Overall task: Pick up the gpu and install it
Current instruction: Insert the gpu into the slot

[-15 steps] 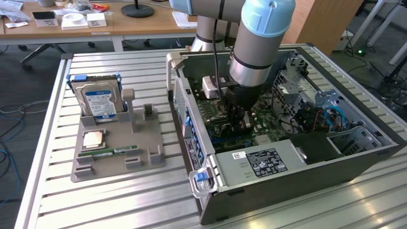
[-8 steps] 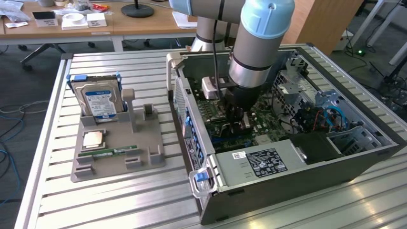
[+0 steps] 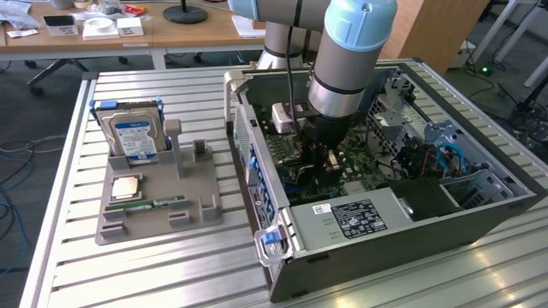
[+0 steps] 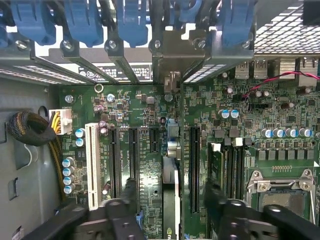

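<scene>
Closest to my wrist camera, the 2 dark fingers stand spread apart with the gpu between them, edge-on and upright, neither pad clearly touching it, so I read the gripper as open and let go. From what I can see the card sits in a slot on the motherboard, its far end running toward the bracket row with the blue clips at the back of the case. I judge the pick-up done and the card placed; whether it is pressed fully home I cannot tell. On the exterior view the gripper is down inside the open computer case, and on the counter to that view's left a grey holder carries the hard drive and a RAM stick.
</scene>
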Action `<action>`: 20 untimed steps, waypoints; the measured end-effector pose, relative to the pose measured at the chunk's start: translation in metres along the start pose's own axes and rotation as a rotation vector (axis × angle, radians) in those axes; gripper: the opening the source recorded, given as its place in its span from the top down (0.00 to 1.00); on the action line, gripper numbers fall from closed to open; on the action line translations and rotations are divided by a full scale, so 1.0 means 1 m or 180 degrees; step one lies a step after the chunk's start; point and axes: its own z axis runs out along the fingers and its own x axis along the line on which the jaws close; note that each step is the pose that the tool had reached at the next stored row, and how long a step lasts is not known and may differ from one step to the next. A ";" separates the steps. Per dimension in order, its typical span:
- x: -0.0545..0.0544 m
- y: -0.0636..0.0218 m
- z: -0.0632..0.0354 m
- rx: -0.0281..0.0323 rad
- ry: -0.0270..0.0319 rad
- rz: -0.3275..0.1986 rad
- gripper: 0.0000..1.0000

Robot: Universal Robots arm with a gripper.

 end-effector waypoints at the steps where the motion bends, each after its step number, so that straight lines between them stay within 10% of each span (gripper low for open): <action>1: 0.000 0.0000 0.0000 0.0000 0.0000 0.0000 0.32; 11: 0.000 -0.0001 -0.0102 0.0000 0.0000 0.0000 0.25; 14: -0.001 -0.0006 -0.0359 0.0000 0.0000 0.0000 0.25; 20: -0.002 -0.0010 -0.0554 0.0000 0.0000 0.0000 0.25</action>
